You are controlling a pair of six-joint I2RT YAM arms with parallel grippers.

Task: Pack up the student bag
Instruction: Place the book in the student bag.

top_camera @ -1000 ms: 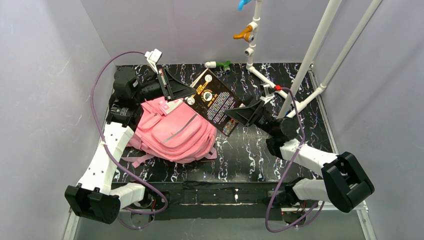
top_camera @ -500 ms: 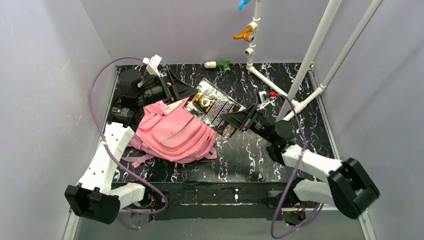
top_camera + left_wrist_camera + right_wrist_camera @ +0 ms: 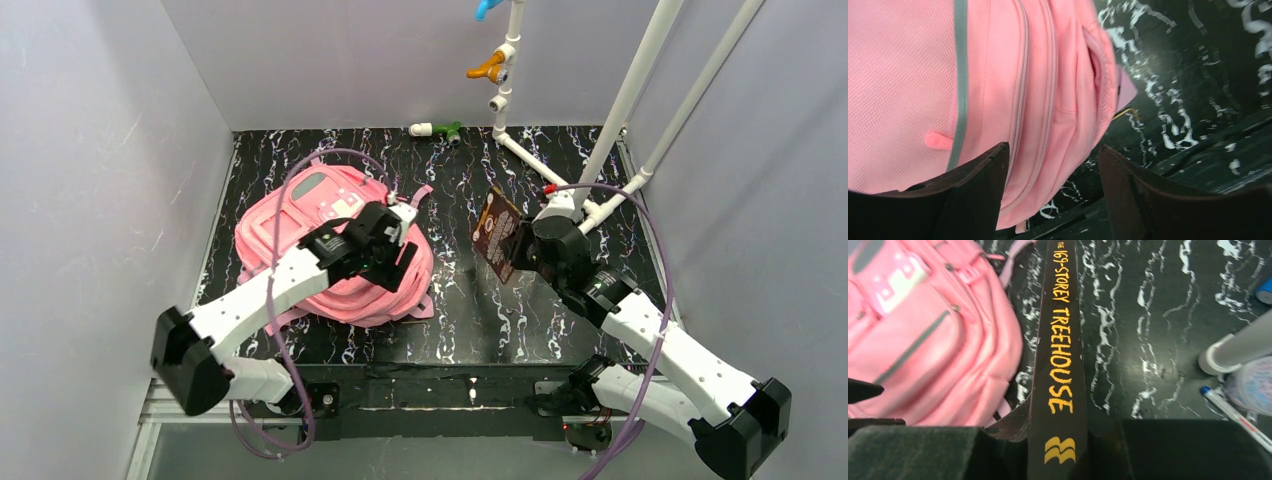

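Note:
The student bag [image 3: 300,215], bright pink with grey stripes, lies flat on the left half of the black marbled table. My left gripper [image 3: 398,262] hovers over its near right side, open, with nothing between the fingers. In the left wrist view the bag's zip seams [image 3: 1038,100] run between the dark fingers [image 3: 980,192]. My right gripper [image 3: 522,247] is shut on a black book [image 3: 495,235] held on edge above the table, right of the bag. The book's spine [image 3: 1060,340] reads "169-Storey Treehouse" in the right wrist view, where the bag [image 3: 923,340] lies to its left.
A white pipe frame [image 3: 620,110] rises at the back right, its foot [image 3: 1238,345] close to my right gripper. A pen [image 3: 1233,410] lies beside that foot. An orange valve [image 3: 490,68] and a green fitting [image 3: 447,129] sit at the back. Grey walls enclose the table.
My left gripper let go of the book and swung forward over the bag's near side. My right gripper shut on the book and carried it right, off the bag, turning it on edge.

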